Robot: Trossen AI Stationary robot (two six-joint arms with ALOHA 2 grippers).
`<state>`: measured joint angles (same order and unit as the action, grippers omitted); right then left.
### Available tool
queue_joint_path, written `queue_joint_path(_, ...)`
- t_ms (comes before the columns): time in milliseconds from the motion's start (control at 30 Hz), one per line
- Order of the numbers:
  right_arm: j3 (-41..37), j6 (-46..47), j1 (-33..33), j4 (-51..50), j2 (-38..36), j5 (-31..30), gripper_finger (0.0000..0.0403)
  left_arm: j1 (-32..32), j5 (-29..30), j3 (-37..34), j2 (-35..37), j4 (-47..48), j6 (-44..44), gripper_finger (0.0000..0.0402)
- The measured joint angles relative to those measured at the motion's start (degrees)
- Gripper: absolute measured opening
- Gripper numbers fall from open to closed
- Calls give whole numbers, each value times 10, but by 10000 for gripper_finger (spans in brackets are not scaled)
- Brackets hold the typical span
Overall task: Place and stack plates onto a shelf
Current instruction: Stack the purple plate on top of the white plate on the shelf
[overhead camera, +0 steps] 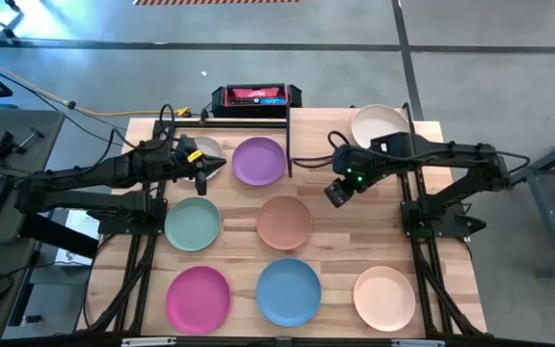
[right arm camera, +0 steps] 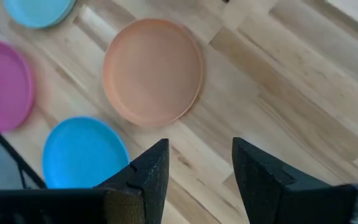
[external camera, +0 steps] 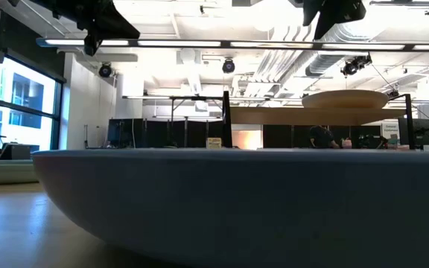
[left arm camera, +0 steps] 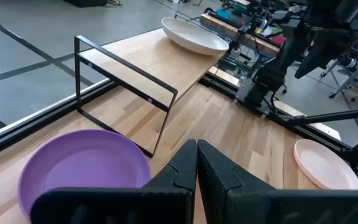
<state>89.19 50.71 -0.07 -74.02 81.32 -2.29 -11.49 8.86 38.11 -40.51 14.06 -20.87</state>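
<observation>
- Wooden table [overhead camera: 340, 231] seen from above, with a dark arm reaching in from each side.
- Shelf [overhead camera: 335, 135] at the table's far edge; a cream plate [overhead camera: 381, 123] sits on its right end.
- Red and black box [overhead camera: 255, 96] just behind the table, left of the shelf.
- Loose on the table: purple plate [overhead camera: 259, 160], white plate [overhead camera: 210, 151], mint plate [overhead camera: 193, 222], terracotta plate [overhead camera: 284, 221], pink plate [overhead camera: 198, 295], blue plate [overhead camera: 288, 290], peach plate [overhead camera: 384, 296].
- Left gripper [overhead camera: 200, 166] sits over the white plate, beside the purple one, fingers pressed together, holding nothing.
- Right gripper [overhead camera: 336, 190] hovers above bare table between the shelf and the terracotta plate, fingers partly open, holding nothing.
</observation>
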Motion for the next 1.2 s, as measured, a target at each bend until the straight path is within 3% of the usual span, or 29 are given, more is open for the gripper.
queue_joint_path(200, 0, 52, 26, 0, 0, -36, 153, 0, 15, 0, -1, -2, 2, 3)
queue_joint_path(500, 0, 141, 61, 2, 0, -44, 153, -1, 24, 0, -11, -34, -57, 3)
queue_joint_path(733, -1, 208, 103, 2, 0, -117, 153, -3, 46, 0, -35, -37, -102, 3)
queue_joint_path(1200, -1, 239, 138, 24, 1, -177, 153, -1, 46, 0, -102, -37, -94, 3)
